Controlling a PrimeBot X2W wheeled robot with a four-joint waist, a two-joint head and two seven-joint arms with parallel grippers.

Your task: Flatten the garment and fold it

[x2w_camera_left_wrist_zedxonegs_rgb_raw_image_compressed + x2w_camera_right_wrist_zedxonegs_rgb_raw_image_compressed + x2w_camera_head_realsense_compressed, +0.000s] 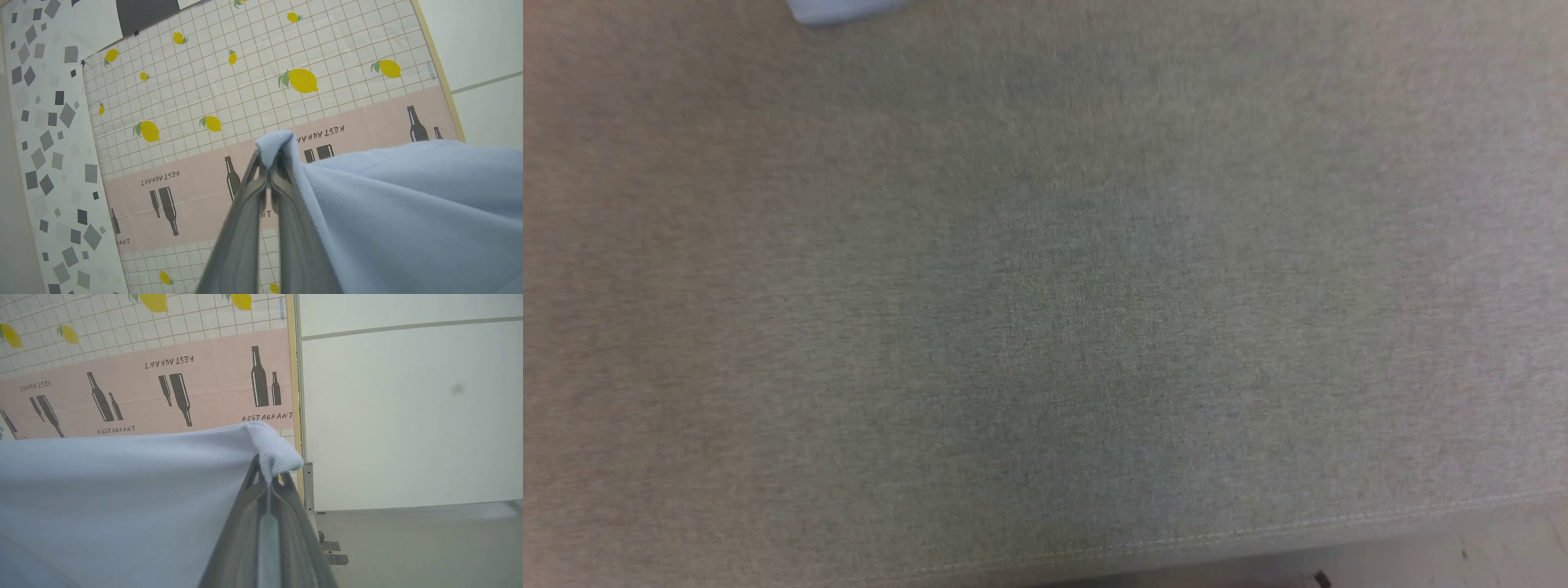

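Fabric surface, grey-green weave, garment before lemon-patterned backdrop, pale wall

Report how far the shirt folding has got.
Done: left end effector and right end effector are each shut on the garment. In hand: it is held up, spread between them. Left: laying it flat on the grey-green surface, then every fold.

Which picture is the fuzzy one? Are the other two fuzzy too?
Head view: smeary and soft, with a dim shadow patch on the grey-green fabric surface. Left wrist view: crisp, the shirt shows its weave by the left hand. Right wrist view: crisp too, though the right hand blurs near the lens.
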